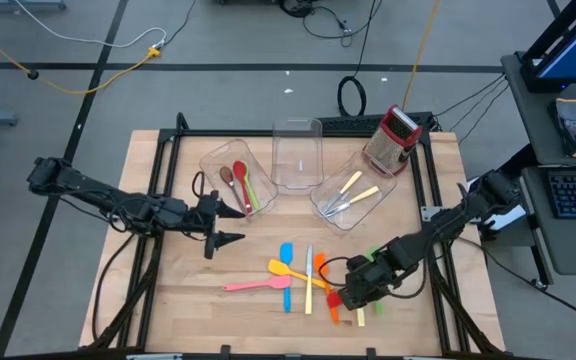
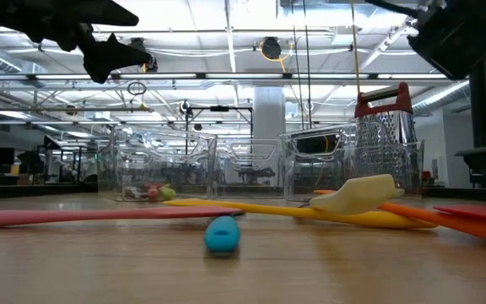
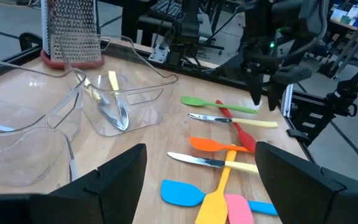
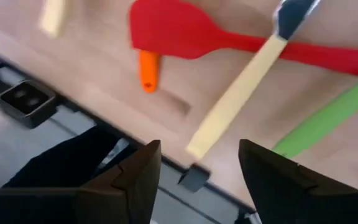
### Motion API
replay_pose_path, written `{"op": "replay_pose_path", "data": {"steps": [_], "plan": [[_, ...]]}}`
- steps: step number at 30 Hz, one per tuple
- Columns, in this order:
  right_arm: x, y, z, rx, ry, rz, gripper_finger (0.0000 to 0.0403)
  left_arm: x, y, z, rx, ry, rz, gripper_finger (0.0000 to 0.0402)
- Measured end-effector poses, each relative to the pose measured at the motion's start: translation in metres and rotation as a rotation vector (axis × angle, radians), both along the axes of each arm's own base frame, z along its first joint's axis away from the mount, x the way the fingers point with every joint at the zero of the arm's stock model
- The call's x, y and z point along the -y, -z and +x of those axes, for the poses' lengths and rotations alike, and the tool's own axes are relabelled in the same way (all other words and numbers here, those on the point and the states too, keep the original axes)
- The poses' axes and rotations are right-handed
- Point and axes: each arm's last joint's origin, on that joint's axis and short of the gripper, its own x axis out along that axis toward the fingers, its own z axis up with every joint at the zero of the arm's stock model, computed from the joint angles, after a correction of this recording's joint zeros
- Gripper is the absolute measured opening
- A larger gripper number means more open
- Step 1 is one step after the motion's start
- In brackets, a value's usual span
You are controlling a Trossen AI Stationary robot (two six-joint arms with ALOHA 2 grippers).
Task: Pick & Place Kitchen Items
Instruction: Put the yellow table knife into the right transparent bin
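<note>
- Right end effector [image 1: 353, 292], fingers spread and holding nothing, hangs over the red spatula [image 4: 185, 34], lower right.
- Left end effector [image 1: 224, 222], spread and holding nothing, is at centre left above the surface [image 1: 168, 300].

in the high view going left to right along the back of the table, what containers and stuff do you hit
bin with the red, brown and green spoons → empty clear bin → bin with the cream-handled cutlery → red-and-silver box grater
</note>
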Motion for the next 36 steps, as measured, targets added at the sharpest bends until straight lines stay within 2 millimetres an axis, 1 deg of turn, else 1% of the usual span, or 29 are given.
{"op": "replay_pose_path", "data": {"steps": [14, 19, 36], "plan": [[-0.005, 0.028, 0.008, -0.101, 0.038, -0.037, 0.0208, 0.0, 0.0, 0.0, 0.0, -0.001, 0.003, 0.0306], [-0.006, 0.03, 0.009, -0.105, 0.04, -0.039, 0.0207, 0.0, 0.0, 0.0, 0.0, 0.0, 0.009, 0.0306], [-0.006, 0.03, 0.009, -0.103, 0.041, -0.04, 0.0206, -0.001, 0.0, 0.0, 0.003, -0.043, 0.02, 0.0306]]}}
